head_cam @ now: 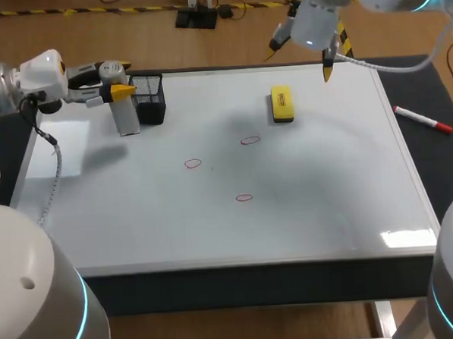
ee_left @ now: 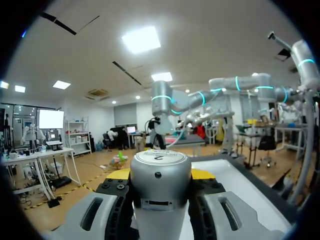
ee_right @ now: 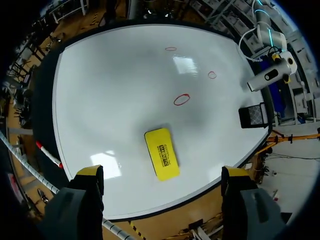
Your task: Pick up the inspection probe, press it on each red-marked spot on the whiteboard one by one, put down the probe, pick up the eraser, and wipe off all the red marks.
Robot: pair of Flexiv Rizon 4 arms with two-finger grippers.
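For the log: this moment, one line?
left hand: holds inspection probe | right hand: open | eraser: on whiteboard | red marks: three

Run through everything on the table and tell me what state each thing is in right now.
Left hand: shut on the probe.
Probe: held upright beside the mesh holder.
Right hand: open, empty, above the eraser.
Eraser: flat on the whiteboard, untouched.
Red marks: three, all unwiped.
Marker: lying beside the whiteboard.

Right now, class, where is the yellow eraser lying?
In the head view, the yellow eraser lies on the whiteboard, right of middle near the far edge, just beyond the nearest red mark and well right of the black mesh holder.
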